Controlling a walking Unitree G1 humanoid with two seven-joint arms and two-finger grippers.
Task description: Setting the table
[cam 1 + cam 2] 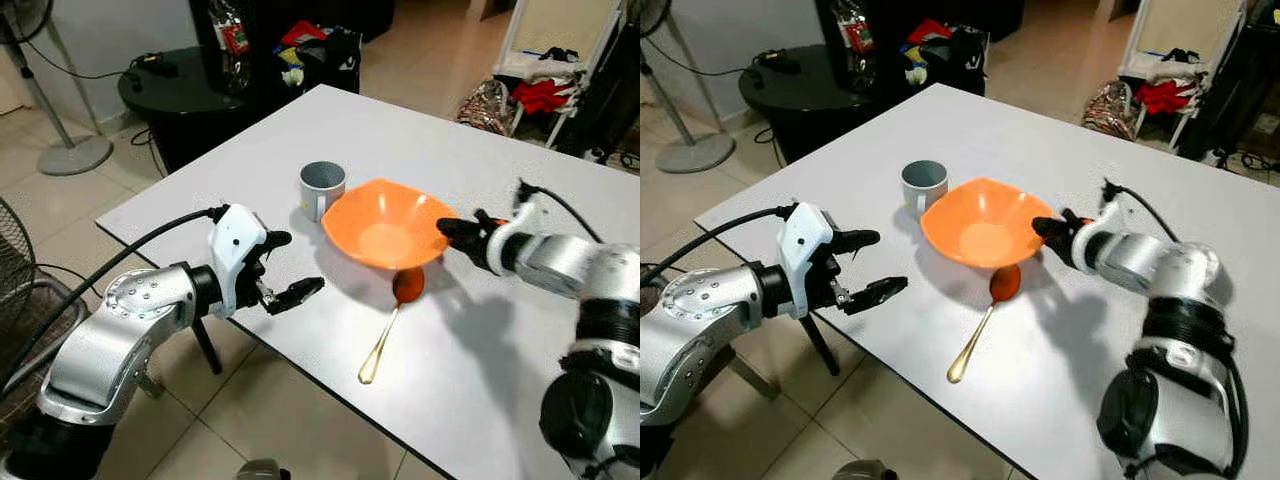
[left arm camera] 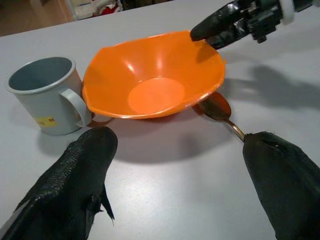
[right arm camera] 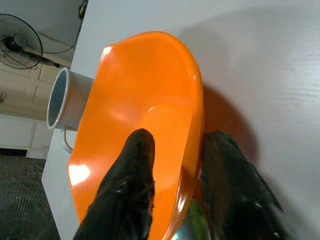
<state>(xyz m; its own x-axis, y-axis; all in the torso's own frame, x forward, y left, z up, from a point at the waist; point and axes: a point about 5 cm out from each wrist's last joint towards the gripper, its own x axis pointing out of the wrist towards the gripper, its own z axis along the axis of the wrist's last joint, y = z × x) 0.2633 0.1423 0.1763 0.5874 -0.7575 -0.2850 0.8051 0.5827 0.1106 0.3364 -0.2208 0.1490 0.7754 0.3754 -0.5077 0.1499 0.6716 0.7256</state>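
1. Left eye view: orange bowl [image 1: 383, 222] near the middle of the white table [image 1: 500, 330], nothing inside, tilted slightly with one edge raised.
2. Grey mug [image 1: 321, 189] just beside the bowl, upright, also holding nothing; small yellow label low on its side, print too small to read.
3. Gold-handled spoon [image 1: 385, 332] lying on the table, its bowl end tucked under the orange rim.
4. Right gripper [image 1: 453, 234] clamped on the bowl's rim: one black finger inside, the other outside under the edge.
5. Left gripper [image 1: 288, 268] spread wide, holding nothing, hovering at the table's near edge, apart from mug and spoon.
6. Beyond the table: a standing fan [image 1: 45, 90].
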